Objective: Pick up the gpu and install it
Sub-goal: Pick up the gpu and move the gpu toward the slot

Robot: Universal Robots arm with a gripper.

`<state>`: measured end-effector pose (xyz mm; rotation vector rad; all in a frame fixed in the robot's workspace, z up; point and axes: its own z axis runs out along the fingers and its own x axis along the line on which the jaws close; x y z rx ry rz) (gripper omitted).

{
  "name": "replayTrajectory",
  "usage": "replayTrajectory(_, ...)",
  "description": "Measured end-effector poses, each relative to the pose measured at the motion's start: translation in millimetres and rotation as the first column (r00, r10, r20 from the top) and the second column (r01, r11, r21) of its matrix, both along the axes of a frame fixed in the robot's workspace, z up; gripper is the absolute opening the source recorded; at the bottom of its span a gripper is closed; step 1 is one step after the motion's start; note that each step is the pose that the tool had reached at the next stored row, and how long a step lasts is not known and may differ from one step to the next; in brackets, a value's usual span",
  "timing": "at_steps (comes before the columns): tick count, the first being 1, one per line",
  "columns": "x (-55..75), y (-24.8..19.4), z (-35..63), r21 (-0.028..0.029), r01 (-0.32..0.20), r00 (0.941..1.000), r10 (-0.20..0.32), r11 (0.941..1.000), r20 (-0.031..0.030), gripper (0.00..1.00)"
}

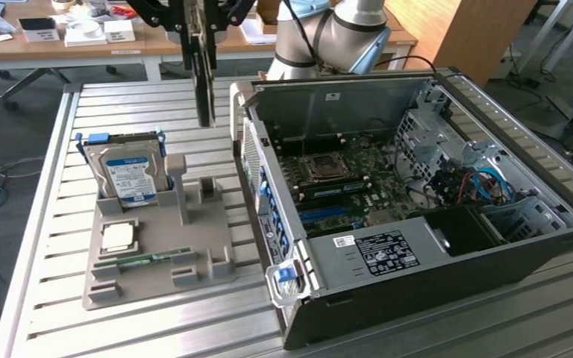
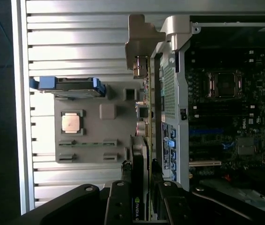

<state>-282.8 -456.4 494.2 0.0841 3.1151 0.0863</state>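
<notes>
- Between the fingers (image 2: 119, 202) of the gripper (image 1: 204, 41), the gpu (image 1: 204, 86) is clamped. The fingers are set partway closed and pressed against the card's two flat faces.
- In the exterior view the card is seen edge-on, hanging straight down from the fingers. Its long axis is level and its lower edge is held clear of the counter (image 1: 167, 335).
- The card is carried over the strip of counter between the grey tray (image 1: 147, 276) and the computer case (image 1: 416, 298), toward the far end of both.
- To the exterior view's left of the card, the tray is found with the hard drive (image 1: 127, 175) standing in it. Neither is touched by the card.
- Just to the exterior view's right of the card, the case's pale perforated end wall is met. The card is kept outside that wall, near it but apart from it.
- Inside the open case, the motherboard (image 1: 366, 164) is laid flat, with a blue slot (image 1: 328, 217) on it. Both lie to the exterior view's right of the card and lower than it.
- The card's level long axis is judged not to be lined up with the slot, which runs flat along the board.
</notes>
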Motion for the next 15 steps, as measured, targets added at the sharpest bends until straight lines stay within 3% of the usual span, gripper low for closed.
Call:
replayTrajectory(9,0.0,-0.1,-14.6,0.0001,0.0,1.0,0.0,1.0,0.0,0.27)
replayTrajectory(15,0.0,-0.1,-15.2,0.0,0.0,1.0,0.0,1.0,0.0,0.27)
